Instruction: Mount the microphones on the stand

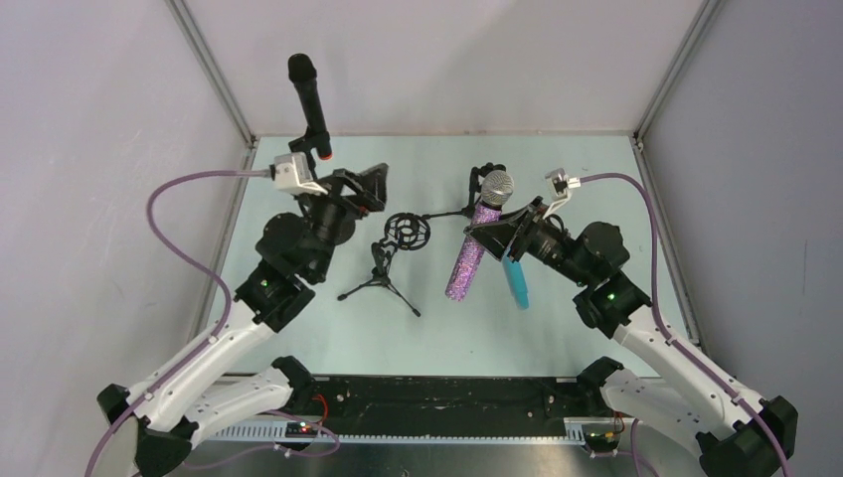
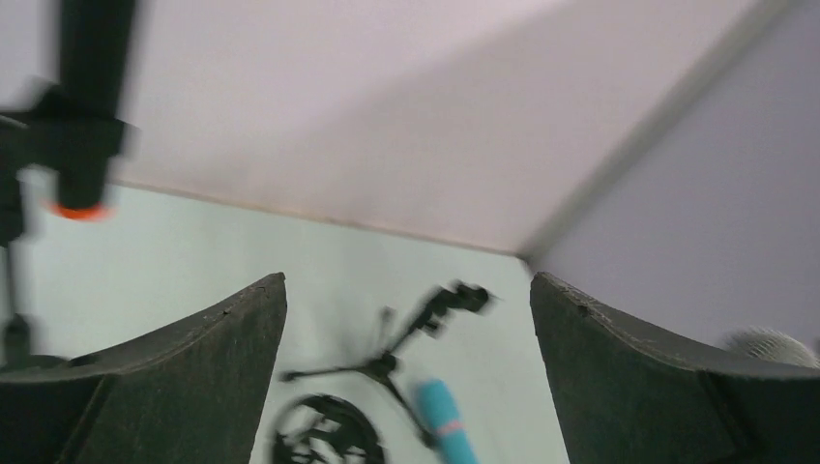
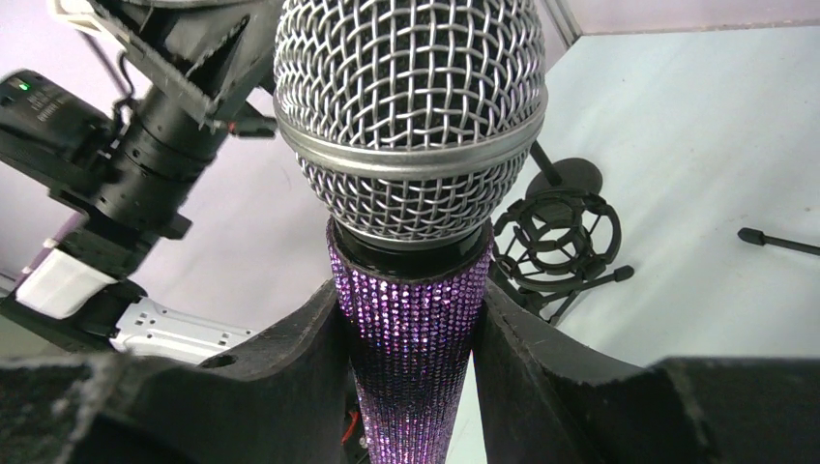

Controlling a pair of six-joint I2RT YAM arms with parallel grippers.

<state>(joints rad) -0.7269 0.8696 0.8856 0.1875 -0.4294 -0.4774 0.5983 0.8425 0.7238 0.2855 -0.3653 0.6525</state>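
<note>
Plainly, right jaws grip the purple microphone [image 3: 410, 193].

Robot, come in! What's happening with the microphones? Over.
Left fingers open, empty. Right fingers shut on purple microphone. Black microphone already clipped up; blue microphone on table. Ring mount empty, unblocked.

left hand [image 2: 408, 280] spread wide, right hand [image 3: 408, 295] clamped tight, both arms extended forward.

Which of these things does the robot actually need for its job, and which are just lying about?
Needed: black microphone, already clipped upright; glittery purple microphone, gripped by right pincer; light blue microphone, lying on table; tripod stand with ring mount; open left pincer.
Just there: purple cables; metal frame posts.
</note>
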